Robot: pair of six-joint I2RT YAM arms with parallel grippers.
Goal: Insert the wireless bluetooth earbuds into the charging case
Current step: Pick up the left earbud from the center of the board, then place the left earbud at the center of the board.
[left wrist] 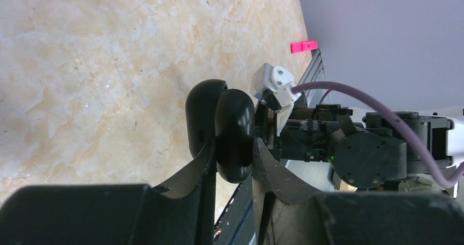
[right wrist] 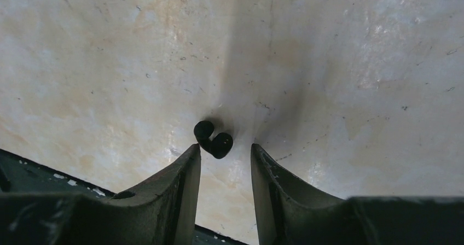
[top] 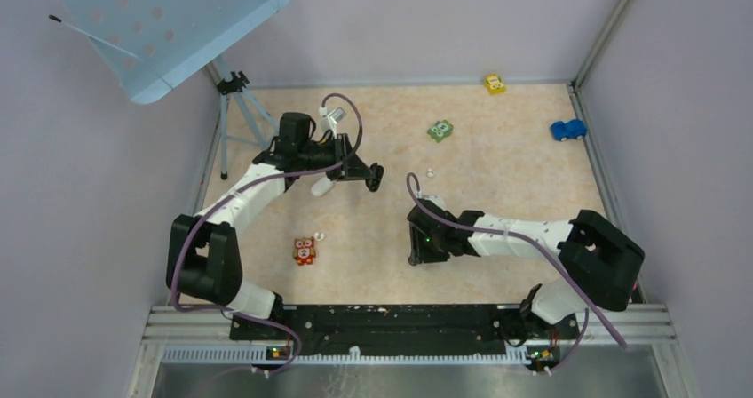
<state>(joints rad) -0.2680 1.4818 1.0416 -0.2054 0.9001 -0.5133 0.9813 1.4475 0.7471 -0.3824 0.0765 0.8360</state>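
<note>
Earbud (right wrist: 213,141), black, lies on the table (right wrist: 109,64) just beyond the right gripper (right wrist: 225,153), fingers parted to straddle it; the left gripper (left wrist: 232,149) pinches the case (left wrist: 221,119), holding it ready.

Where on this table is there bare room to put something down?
The widest bare patch lies between the blue car and the right arm. Another runs along the near edge, from the orange toy to the right tool. The middle is crowded: the left tool, a white earbud and the green toy.

Left claw (left wrist: 232,146) in grip, right claw (right wrist: 224,146) agape.
</note>
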